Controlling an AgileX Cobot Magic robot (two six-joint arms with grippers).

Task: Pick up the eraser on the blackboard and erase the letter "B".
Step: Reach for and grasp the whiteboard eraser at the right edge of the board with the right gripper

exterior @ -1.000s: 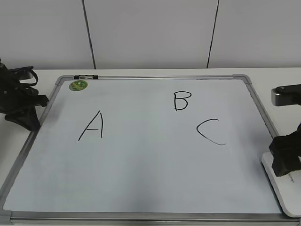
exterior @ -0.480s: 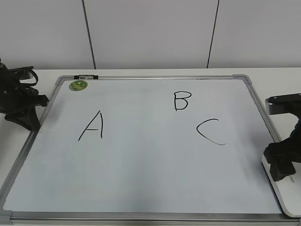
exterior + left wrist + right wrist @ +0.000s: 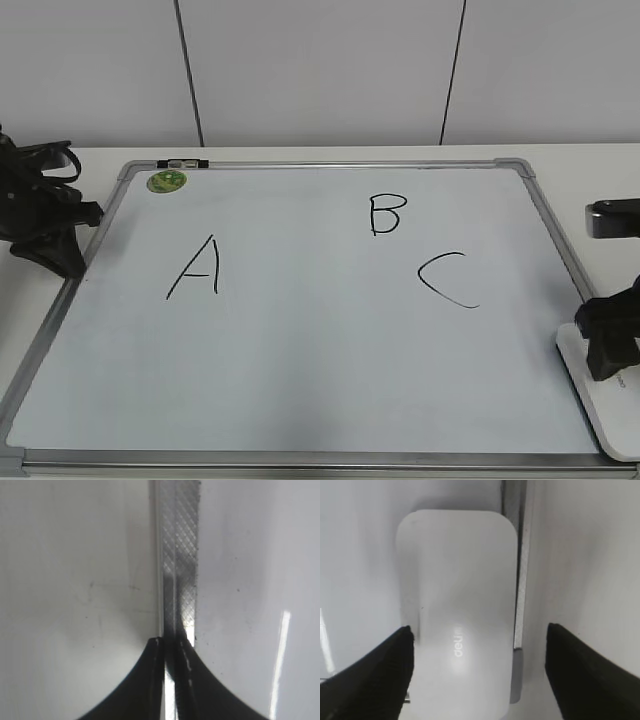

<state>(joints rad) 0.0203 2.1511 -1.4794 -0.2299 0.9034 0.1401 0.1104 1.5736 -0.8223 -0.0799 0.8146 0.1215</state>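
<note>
The white eraser [image 3: 603,400] lies flat along the whiteboard's right frame [image 3: 556,262], by the near right corner. In the right wrist view the eraser [image 3: 460,600] fills the middle, with grey lettering on top. My right gripper [image 3: 610,348] hangs just above it, open, with one black finger [image 3: 385,670] on each side of the slab, not touching it [image 3: 477,635]. The letter "B" [image 3: 386,214] is at the board's upper middle, between "A" [image 3: 196,268] and "C" [image 3: 450,279]. My left gripper [image 3: 58,250] is shut and empty over the board's left frame [image 3: 179,555].
A green sticker [image 3: 166,181] and a small black-and-silver clip [image 3: 183,162] sit at the board's far left corner. The board's grey corner cap [image 3: 516,677] shows beside the eraser. A white wall stands behind the table.
My right gripper shifted a little left over the eraser, then back right and slightly lower. The left arm, the eraser and the letters have not moved.
</note>
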